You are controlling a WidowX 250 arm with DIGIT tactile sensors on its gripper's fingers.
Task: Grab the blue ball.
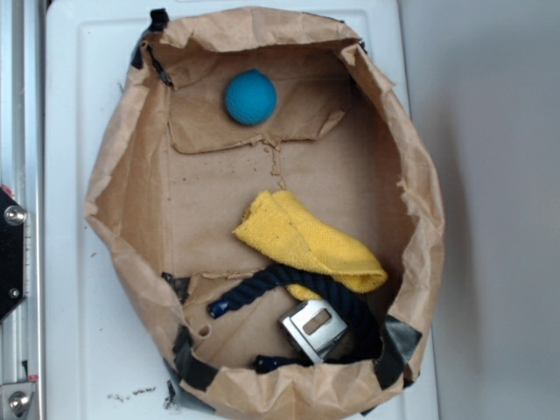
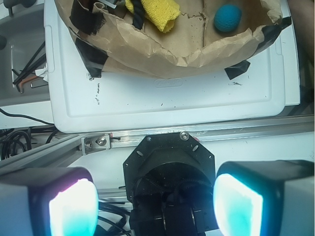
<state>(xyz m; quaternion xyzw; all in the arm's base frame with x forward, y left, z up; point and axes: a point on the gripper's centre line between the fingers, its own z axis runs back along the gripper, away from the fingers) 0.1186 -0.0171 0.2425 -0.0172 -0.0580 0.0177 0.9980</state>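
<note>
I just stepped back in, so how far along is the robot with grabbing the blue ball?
Nothing is done yet: the blue ball lies untouched in the brown paper bag. The gripper is open and empty, away from the bag over the metal rail. Approaching, descending and closing on it all remain.

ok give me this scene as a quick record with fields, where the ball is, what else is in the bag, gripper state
container: crumpled brown paper bag, open at the top, on a white plastic tray
target: small teal-blue round ball, on the bag floor near one end, lying apart from the other items
other contents: folded yellow cloth; dark navy rope curling over the edge of the cloth; shiny metal clip
gripper: gripper, open, empty, outside the bag beyond the tray edge
ball grabbed: not yet
</note>
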